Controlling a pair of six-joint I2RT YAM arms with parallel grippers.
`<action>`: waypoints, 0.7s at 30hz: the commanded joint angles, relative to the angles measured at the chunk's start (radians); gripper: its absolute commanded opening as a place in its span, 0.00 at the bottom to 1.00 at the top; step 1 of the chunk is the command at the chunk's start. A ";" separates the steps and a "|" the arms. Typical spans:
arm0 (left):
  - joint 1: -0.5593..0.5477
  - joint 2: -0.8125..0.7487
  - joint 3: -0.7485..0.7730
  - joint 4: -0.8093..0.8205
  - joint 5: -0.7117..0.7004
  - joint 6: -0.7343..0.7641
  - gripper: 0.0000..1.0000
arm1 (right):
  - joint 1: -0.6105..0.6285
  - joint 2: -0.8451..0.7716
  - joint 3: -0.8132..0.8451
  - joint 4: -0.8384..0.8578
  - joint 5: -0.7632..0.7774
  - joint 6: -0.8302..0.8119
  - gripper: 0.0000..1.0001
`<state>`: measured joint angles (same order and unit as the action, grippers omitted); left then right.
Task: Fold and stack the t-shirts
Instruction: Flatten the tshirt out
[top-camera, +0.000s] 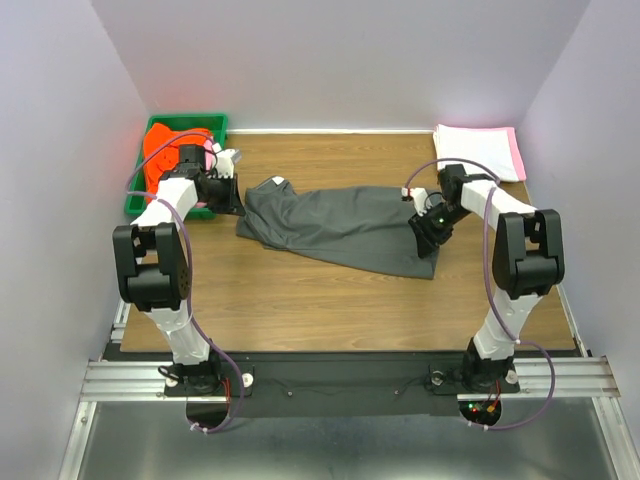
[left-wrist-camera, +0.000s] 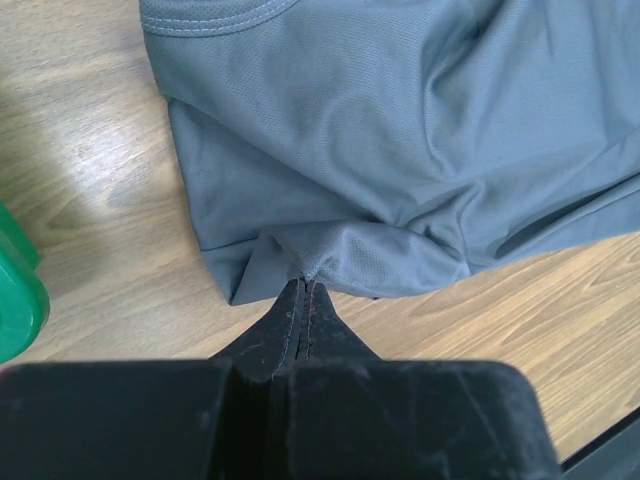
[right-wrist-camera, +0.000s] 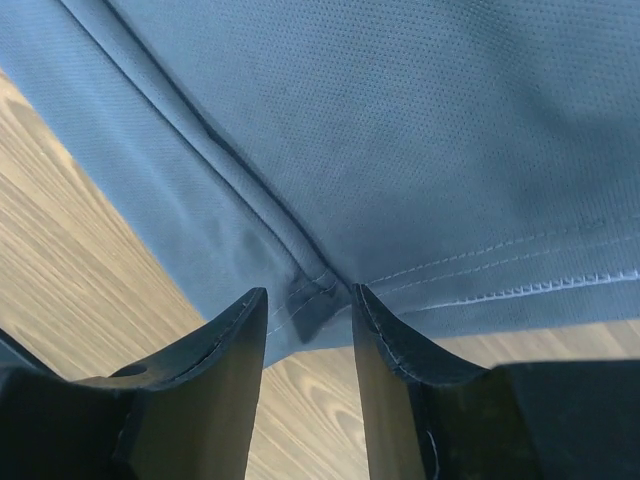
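Aluminium rails (top-camera: 330, 378) along the near edge carry both arm bases, and beyond them lies the wood-grain worktop (top-camera: 330, 300). A dark grey t-shirt (top-camera: 340, 225) lies across the middle of it, rumpled and stretched from left to right. Its collar (top-camera: 276, 182) is at the left end and its hem (top-camera: 428, 262) at the right. The right end effector (top-camera: 425, 235) sits low at the hem end. In the right wrist view its jaws stand partly apart (right-wrist-camera: 308, 295), with the stitched hem corner of the grey cloth (right-wrist-camera: 400, 130) lying in the gap between them and not pinched. The left end effector (top-camera: 232, 195) is at the shirt's left edge, just below the collar. In the left wrist view its jaws are pressed fully together (left-wrist-camera: 303, 285) on a small fold of the grey fabric (left-wrist-camera: 400, 130), which puckers up where they bite. Farther back, in the far left corner, a green bin (top-camera: 135, 205) holds an orange-red t-shirt (top-camera: 162, 148), and the bin's rim also shows at the left edge of the left wrist view (left-wrist-camera: 20, 300). In the far right corner, well apart from the grey shirt, a folded white t-shirt (top-camera: 475, 148) lies on a pink t-shirt (top-camera: 517, 152), whose edge shows along the right side.
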<state>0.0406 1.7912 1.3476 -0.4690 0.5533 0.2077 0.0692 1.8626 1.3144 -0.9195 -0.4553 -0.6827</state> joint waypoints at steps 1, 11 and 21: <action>-0.004 -0.013 0.019 -0.011 -0.003 0.002 0.00 | 0.006 0.023 0.063 -0.016 0.026 -0.044 0.45; -0.004 -0.007 0.018 -0.020 -0.012 0.021 0.00 | 0.027 0.063 0.077 -0.079 0.021 -0.066 0.42; -0.004 -0.006 0.022 -0.030 -0.016 0.035 0.00 | 0.027 0.073 0.112 -0.156 -0.016 -0.072 0.39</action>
<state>0.0406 1.7924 1.3476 -0.4835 0.5365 0.2264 0.0875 1.9270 1.3785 -1.0256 -0.4442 -0.7372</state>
